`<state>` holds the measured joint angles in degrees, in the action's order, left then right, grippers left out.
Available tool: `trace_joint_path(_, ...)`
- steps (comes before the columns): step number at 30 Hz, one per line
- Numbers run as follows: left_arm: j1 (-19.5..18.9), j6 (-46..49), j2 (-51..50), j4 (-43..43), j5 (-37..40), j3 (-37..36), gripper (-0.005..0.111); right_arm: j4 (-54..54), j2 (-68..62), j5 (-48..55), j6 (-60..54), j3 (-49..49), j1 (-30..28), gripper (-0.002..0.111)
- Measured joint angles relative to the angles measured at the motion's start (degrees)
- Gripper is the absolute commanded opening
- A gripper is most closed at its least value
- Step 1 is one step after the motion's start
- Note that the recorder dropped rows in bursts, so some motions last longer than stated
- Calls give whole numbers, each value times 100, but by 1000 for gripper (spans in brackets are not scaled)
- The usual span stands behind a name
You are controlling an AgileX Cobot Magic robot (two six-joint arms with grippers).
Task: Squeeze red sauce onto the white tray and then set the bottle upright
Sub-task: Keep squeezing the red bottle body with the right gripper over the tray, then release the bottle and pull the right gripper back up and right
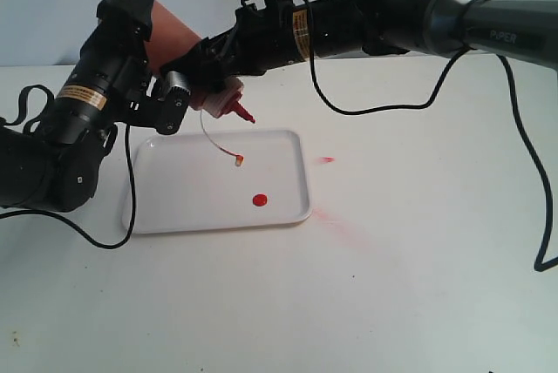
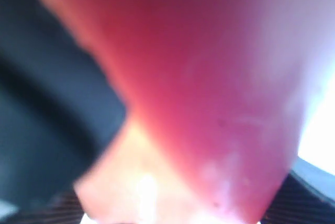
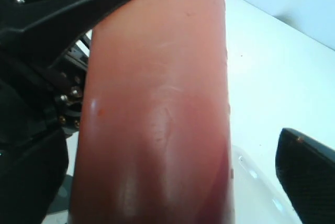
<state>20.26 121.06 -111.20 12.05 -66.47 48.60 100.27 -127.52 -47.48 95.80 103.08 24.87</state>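
bottle: held in the air over the back-left part of the tray, touching nothing below it
axis: tilted; base up toward back-left, nozzle down toward front-right
cap: hangs on its thin tether under the nozzle, over the tray
left gripper: clamped on the bottle body and carrying it; its wrist view is only blurred red plastic, so I can't tell the jaw gap there
right gripper: reaches across the middle to the neck end; jaws spread, bottle between them. Right wrist view shows one finger clear of the bottle wall, with table showing in the gap
sauce: one round red drop on the tray, front-right area, below and just right of the cap
table: red fleck right of the tray, faint pink smear off its front-right corner
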Motion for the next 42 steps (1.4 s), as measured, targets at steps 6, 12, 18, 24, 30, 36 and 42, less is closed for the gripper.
trace_joint_path(6,0,0,0,0,0,0,0,0,-3,0,9,0,-10,104)
trace_joint_path(12,0,0,0,0,0,0,0,0,-3,0,21,0,-10,79)
trace_joint_path(18,0,0,0,0,0,0,0,10,-3,-142,57,0,12,11)
trace_joint_path(24,4,0,0,-16,0,0,0,10,-13,-225,89,0,-65,0)
trace_joint_path(30,73,-31,0,-187,22,0,0,86,-13,-673,285,0,-341,23)
trace_joint_path(36,107,-72,0,-358,9,19,0,111,19,-1082,467,0,-538,90)
trace_joint_path(42,29,-9,0,-3,7,9,0,62,87,-1123,610,0,-688,105)
